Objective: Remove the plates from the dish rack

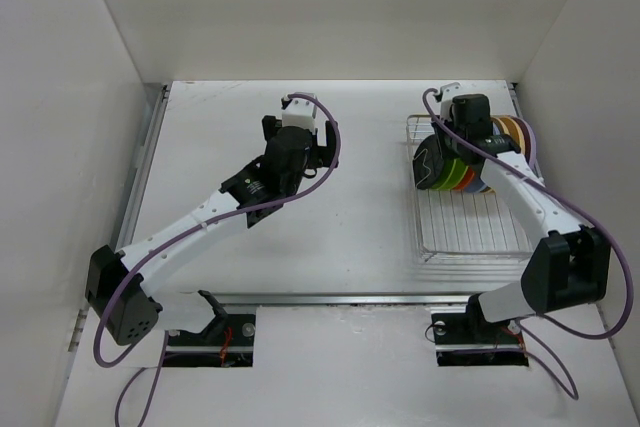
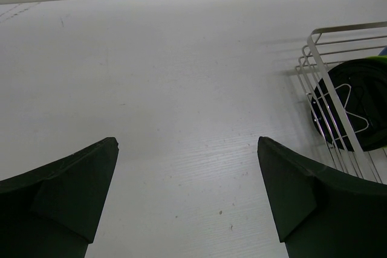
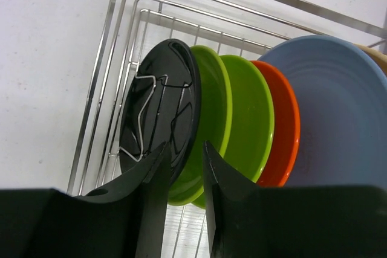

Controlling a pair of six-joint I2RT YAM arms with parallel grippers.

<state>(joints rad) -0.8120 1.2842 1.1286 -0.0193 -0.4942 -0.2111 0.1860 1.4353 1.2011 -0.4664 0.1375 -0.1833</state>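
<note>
The silver wire dish rack (image 1: pixel 470 237) stands at the right of the table. Plates stand on edge in its far end: a black plate (image 3: pixel 158 107), two lime green plates (image 3: pixel 245 110), an orange plate (image 3: pixel 284 131) and a large light blue plate (image 3: pixel 338 113). My right gripper (image 3: pixel 184 144) is over the row (image 1: pixel 440 152). Its jaws are a narrow gap apart and straddle the black plate's rim, with the first green plate behind the gap. My left gripper (image 2: pixel 187 143) is wide open and empty over bare table (image 1: pixel 298 135), left of the rack. The black plate (image 2: pixel 357 110) shows at its right.
White walls close in the table on the left, back and right. The near half of the rack (image 3: pixel 121 40) holds no plates. A light purple plate edge (image 1: pixel 522 132) shows at the far right end of the row.
</note>
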